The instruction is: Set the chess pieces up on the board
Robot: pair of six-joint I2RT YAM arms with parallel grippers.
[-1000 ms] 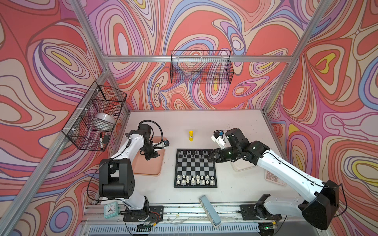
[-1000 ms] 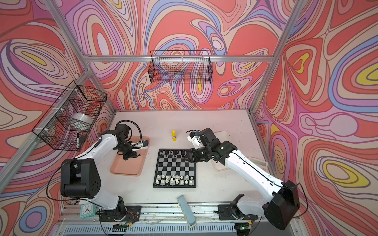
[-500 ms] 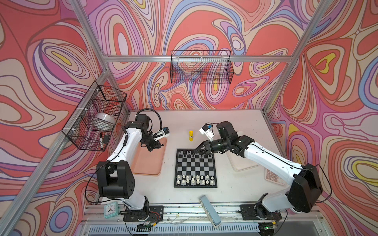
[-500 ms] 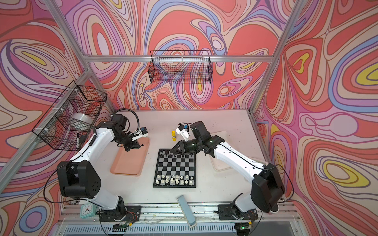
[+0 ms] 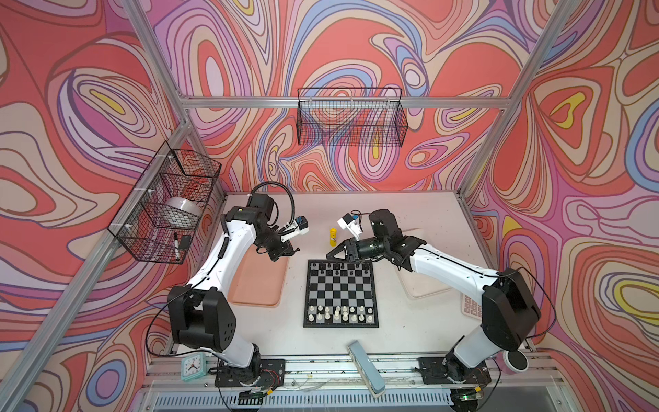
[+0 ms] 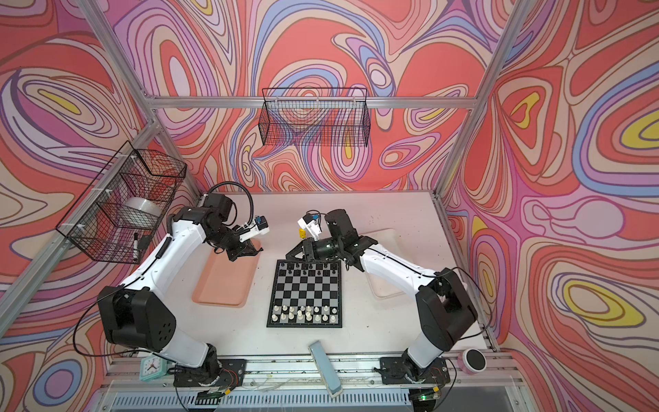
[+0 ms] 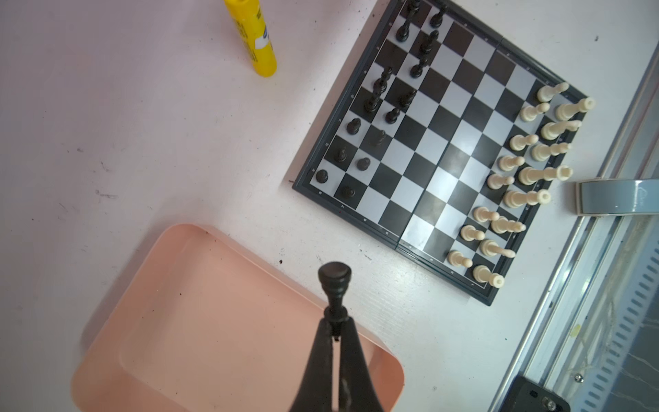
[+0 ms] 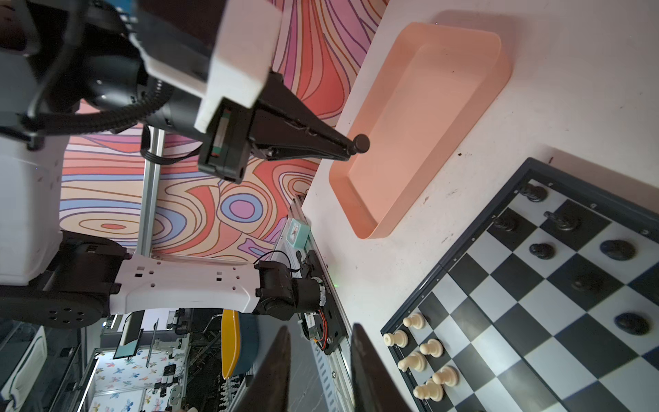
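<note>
A black piece (image 7: 334, 281) is pinched by its narrow end in the left gripper (image 7: 335, 330), over the tray's (image 7: 214, 321) far corner beside the board (image 5: 340, 292). So slim a hold may let it swivel, drop, or topple the pieces (image 5: 338, 265) along the board's far edge. The right gripper (image 8: 321, 327) has its jaws apart, empty.

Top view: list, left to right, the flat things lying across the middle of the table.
pink tray → chessboard → white tray → calculator
</note>
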